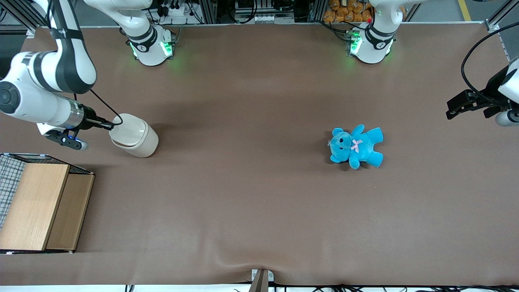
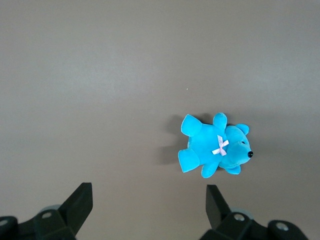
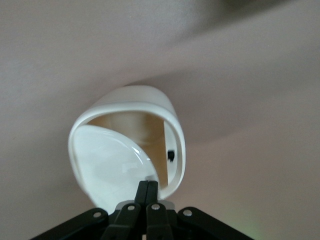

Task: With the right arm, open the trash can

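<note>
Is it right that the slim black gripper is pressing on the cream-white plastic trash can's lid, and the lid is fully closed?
Not quite. The slim black gripper, jaws together, does press the lid of the cream-white plastic trash can, but the right wrist view shows the lid tipped inward, exposing the inside.

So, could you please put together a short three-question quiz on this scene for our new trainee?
1. True or false: the trash can lid is fully shut.
2. Where is the gripper? A) over the blue teddy B) at the lid's edge C) on the wooden box
3. Fill in: the gripper's fingers are pressed ____.

Key
1. False: the lid is tilted, and the can's inside shows past it in the right wrist view.
2. B.
3. Together, with the tips against the lid's edge.
</note>
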You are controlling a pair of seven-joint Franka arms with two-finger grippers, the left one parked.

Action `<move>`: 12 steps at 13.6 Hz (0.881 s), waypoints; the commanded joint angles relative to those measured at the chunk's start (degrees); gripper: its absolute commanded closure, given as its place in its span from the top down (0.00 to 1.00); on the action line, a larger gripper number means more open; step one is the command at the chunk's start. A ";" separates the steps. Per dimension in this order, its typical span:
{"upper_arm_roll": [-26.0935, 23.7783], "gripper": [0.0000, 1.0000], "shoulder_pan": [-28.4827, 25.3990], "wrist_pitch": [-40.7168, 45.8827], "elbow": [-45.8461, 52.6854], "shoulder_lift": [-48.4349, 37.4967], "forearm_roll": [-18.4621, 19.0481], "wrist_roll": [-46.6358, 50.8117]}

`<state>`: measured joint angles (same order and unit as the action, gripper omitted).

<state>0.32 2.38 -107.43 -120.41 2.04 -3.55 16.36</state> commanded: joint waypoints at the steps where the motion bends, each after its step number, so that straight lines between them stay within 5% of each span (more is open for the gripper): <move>1: -0.14 0.00 -0.71 7.21 7.01 -0.19 -0.32 1.48; 4: -0.23 0.00 -1.06 11.96 12.46 -0.19 -1.28 0.87; 5: -0.23 0.14 -1.15 13.54 14.13 -0.19 -1.63 0.60; 7: -0.23 1.00 -1.59 15.66 17.30 -0.19 -1.64 0.51; 12: -0.06 1.00 -1.33 18.21 25.64 0.24 -0.85 0.25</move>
<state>0.01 1.09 -91.17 -99.50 1.70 -4.45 16.69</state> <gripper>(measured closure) 0.313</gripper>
